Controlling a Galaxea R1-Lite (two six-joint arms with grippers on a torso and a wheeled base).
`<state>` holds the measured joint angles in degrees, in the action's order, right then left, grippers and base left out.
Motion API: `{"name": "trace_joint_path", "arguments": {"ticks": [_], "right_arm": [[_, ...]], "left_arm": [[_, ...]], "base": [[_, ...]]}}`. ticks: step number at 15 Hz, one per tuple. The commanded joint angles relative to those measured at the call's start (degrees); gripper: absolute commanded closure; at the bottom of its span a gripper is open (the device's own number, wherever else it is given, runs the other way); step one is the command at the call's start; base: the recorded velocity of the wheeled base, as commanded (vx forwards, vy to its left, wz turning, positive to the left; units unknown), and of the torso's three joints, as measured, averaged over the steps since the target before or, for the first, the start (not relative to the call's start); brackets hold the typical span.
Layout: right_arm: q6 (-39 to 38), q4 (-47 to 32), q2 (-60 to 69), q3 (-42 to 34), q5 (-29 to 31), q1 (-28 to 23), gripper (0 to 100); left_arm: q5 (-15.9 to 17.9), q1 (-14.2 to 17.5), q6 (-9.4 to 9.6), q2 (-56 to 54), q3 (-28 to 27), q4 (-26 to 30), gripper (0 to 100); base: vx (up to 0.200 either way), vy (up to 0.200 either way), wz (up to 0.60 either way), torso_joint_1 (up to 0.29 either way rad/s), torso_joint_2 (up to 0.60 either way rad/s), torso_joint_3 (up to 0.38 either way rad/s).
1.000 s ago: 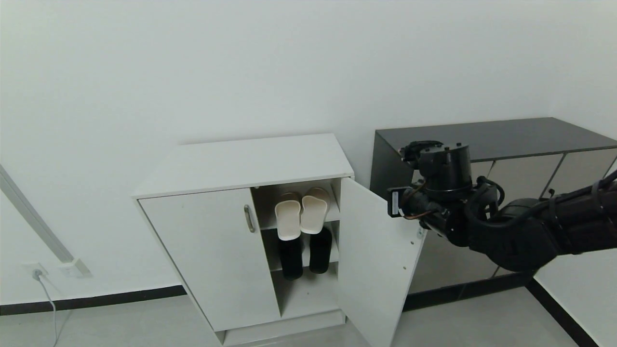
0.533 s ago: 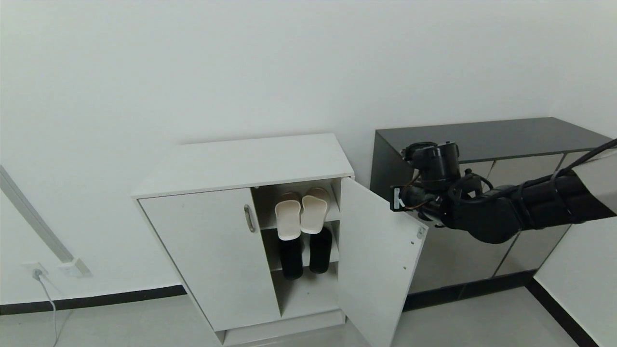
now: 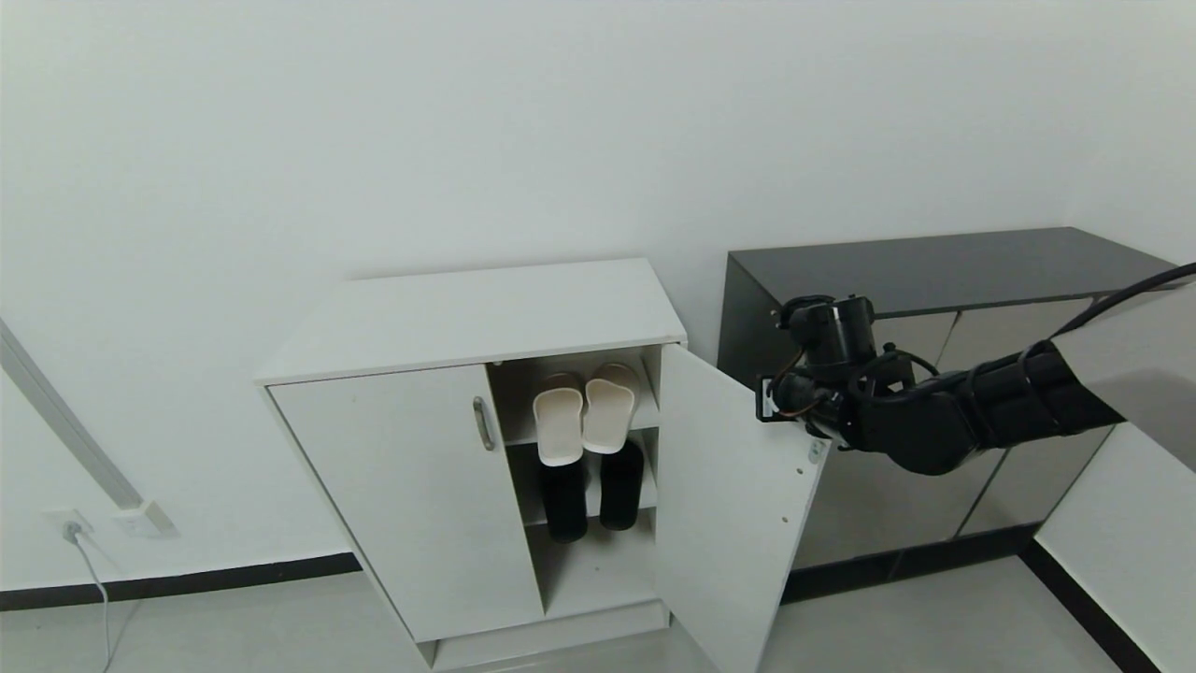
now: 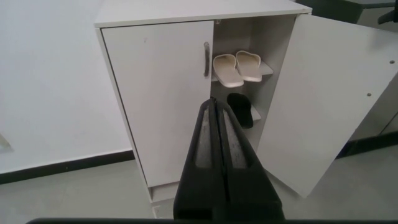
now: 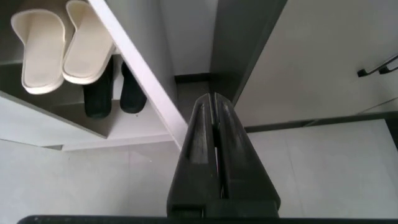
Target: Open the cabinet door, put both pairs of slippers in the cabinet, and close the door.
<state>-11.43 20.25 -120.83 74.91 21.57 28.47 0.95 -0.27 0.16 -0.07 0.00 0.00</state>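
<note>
The left gripper (image 4: 213,102) is held low in front of the cabinet (image 3: 486,318), its fingers pressed together with nothing between them. The right gripper (image 5: 216,98) is likewise closed and empty. It sits at the outer face of the open right door (image 3: 729,486), just beside the upper free corner (contact cannot be confirmed from these views). The door is a flat, rigid, smooth white laminate panel hinged at one side, and it should swing lightly with little resistance. No handle shows on the face in view, so the sensible contact point is the outer face close to the free edge, far from the hinges, applied as a push rather than a pinch. The left door (image 3: 411,486) is shut and carries a slim vertical metal handle (image 3: 480,423). Inside, the pale slippers (image 3: 584,411) lie side by side on the upper shelf, overhanging its front edge. The black slippers (image 3: 593,491) rest on the shelf below. Both pairs look soft, light and matt. Verify that the overhang clears the closing door. Beyond, a dark glossy sideboard (image 3: 934,266) stands against the plain white wall (image 3: 561,112).
</note>
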Motion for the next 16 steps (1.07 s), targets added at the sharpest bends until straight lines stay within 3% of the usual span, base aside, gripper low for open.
{"name": "trace_joint_path", "arguments": {"ticks": [1, 10, 16], "right_arm": [[0.0, 0.0, -0.6, 0.0, 0.2, -0.1, 100], [-0.2, 0.1, 1.4, -3.7, 0.4, 3.6, 100], [-0.3, 4.5, 6.2, -11.8, 1.5, 13.9, 100]], "left_arm": [[0.0, 0.0, -0.07, 0.1, 0.0, 0.0, 100], [0.0, 0.0, 0.02, 0.1, 0.0, 0.0, 100], [0.0, 0.0, 0.02, 0.1, 0.0, 0.0, 100]], "base": [[0.000, 0.000, 0.00, 0.000, 0.00, 0.000], [0.000, 0.000, 0.00, 0.000, 0.00, 0.000], [0.000, 0.000, 0.00, 0.000, 0.00, 0.000]]}}
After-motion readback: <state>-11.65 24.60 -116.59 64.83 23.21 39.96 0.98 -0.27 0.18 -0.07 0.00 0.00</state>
